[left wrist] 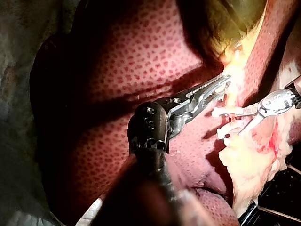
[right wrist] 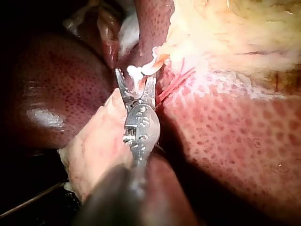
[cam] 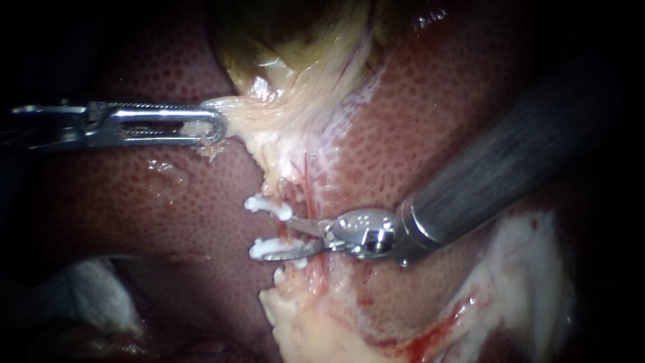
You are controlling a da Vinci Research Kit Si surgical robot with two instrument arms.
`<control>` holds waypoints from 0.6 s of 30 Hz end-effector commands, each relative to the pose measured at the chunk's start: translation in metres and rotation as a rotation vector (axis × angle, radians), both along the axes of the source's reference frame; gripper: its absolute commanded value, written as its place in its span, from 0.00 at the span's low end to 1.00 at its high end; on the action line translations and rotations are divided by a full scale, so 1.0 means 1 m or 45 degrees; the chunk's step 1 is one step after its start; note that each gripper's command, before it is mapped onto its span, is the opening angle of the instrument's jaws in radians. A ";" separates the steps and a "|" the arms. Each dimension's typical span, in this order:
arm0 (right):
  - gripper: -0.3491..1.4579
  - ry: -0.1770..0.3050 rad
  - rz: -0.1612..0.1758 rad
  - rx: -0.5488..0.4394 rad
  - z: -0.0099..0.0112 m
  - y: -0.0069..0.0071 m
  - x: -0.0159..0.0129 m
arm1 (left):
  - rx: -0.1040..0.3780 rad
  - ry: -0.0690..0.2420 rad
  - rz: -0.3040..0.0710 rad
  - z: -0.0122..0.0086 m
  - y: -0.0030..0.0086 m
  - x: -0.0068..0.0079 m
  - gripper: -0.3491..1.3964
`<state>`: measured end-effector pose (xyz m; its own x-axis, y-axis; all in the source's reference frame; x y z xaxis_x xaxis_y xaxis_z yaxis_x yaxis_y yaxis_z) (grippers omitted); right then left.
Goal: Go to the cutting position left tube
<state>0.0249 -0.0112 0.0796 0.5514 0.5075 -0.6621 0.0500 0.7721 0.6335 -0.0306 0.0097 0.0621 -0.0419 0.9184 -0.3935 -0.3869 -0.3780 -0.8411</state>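
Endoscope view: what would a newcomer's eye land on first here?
Two white clips on the tube at centre, with my right instrument reaching in from the right, jaws open on either side of the stretch between them. Then my left instrument, jaws shut on pale tissue below the yellow gallbladder, over the speckled liver.

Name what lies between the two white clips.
A pale pink tube stretch, with the slender metal right instrument's open jaws reaching in; endoscope view.
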 end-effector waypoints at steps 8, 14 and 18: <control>0.95 0.015 -0.024 0.021 0.0010 0.0000 0.0015 | -0.001 -0.003 0.005 0.0004 -0.0003 -0.0005 0.00; 0.93 0.014 -0.023 0.019 0.0014 0.0000 0.0021 | -0.002 -0.004 0.007 0.0005 -0.0003 -0.0008 0.00; 0.91 0.017 -0.021 0.029 0.0016 0.0001 0.0025 | -0.002 -0.004 0.006 0.0006 -0.0003 -0.0009 0.00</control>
<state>0.0275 -0.0110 0.0813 0.5526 0.5132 -0.6566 0.0724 0.7553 0.6513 -0.0315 0.0094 0.0627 -0.0453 0.9175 -0.3951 -0.3816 -0.3814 -0.8420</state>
